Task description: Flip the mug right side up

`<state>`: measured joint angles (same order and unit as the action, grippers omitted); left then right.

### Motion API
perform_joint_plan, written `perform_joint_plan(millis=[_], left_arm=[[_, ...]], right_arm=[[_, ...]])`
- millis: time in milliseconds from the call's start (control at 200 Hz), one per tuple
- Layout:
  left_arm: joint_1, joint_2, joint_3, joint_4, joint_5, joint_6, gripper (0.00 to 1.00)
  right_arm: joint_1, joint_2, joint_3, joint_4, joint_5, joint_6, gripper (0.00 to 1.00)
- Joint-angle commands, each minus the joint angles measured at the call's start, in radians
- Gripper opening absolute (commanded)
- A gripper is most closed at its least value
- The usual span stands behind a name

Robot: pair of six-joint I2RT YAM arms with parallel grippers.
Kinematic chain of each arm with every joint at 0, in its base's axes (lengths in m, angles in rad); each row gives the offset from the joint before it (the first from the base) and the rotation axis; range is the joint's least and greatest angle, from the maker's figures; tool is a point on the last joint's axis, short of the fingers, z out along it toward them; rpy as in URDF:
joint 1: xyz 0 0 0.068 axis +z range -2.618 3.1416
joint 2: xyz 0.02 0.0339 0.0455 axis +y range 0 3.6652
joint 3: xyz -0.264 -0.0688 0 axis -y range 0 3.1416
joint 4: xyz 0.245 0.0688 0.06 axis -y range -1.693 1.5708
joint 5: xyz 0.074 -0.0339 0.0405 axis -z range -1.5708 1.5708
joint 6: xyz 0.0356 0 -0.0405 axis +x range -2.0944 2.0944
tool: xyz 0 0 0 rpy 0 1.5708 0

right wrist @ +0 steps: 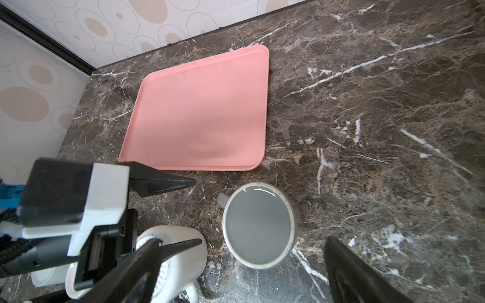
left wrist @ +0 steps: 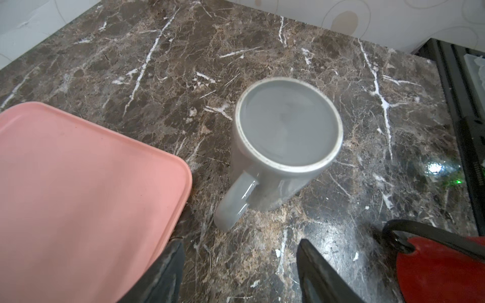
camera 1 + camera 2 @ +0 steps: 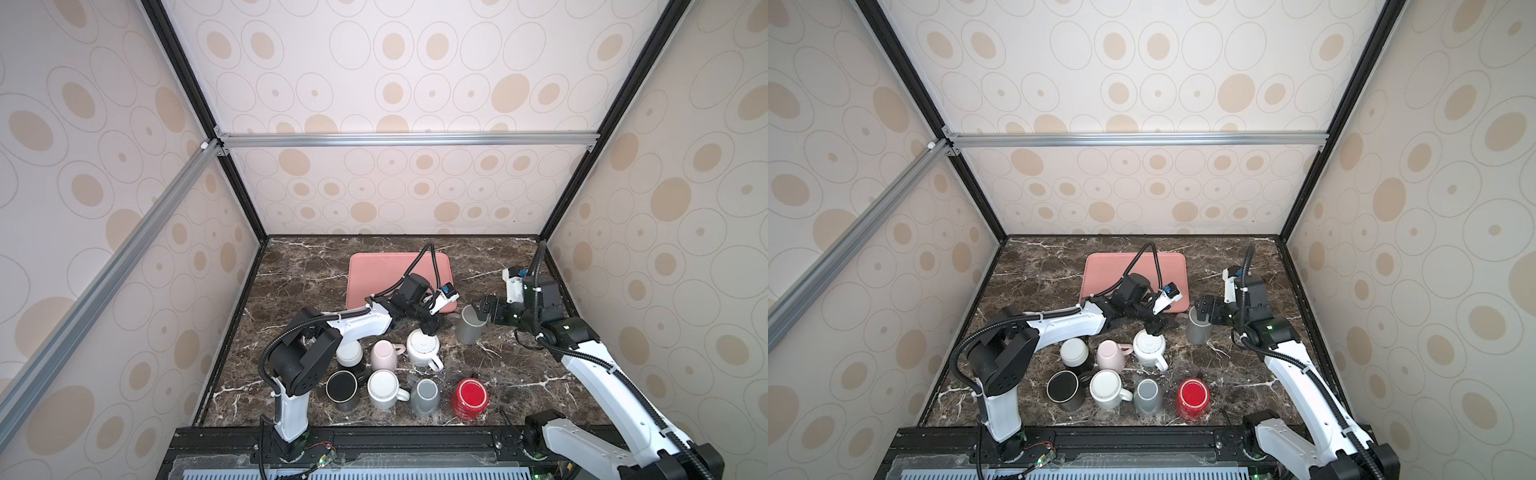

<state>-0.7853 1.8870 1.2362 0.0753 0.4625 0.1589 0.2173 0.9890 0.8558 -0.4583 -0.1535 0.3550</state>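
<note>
- Left gripper (image 1: 195,211): at near right corner of pink tray (image 3: 386,278), above upside-down white mug (image 3: 423,347). Jaws spread, nothing between them. Probably moving in to grip the grey mug's handle.
- Grey mug (image 3: 469,330): on marble table (image 3: 519,374), just right of same tray corner, not touching tray.
- Right gripper (image 3: 482,309): over mug's upturned base, jaws spread wide, no pinch visible.
- Mug's look: plain glossy grey, base up, mouth down, pale worn foot ring, handle toward tray. Judged still upside down.
</note>
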Motion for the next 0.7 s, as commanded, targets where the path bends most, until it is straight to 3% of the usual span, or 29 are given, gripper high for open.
perform_joint_plan(millis=[0, 290, 460, 695], left_arm=[[0.001, 0.020, 0.063, 0.016, 0.024, 0.062, 0.66], [-0.028, 0.116, 0.147, -0.043, 0.016, 0.101, 0.61], [-0.041, 0.146, 0.195, -0.093, 0.089, 0.109, 0.60], [-0.085, 0.166, 0.220, -0.173, 0.084, 0.119, 0.46]], right_arm=[[-0.027, -0.037, -0.003, -0.036, 0.021, 0.019, 0.98], [-0.064, -0.083, 0.000, -0.078, 0.030, 0.016, 0.98], [-0.074, -0.091, 0.001, -0.083, 0.036, 0.016, 0.98], [-0.078, -0.076, -0.001, -0.074, 0.034, 0.027, 0.98]])
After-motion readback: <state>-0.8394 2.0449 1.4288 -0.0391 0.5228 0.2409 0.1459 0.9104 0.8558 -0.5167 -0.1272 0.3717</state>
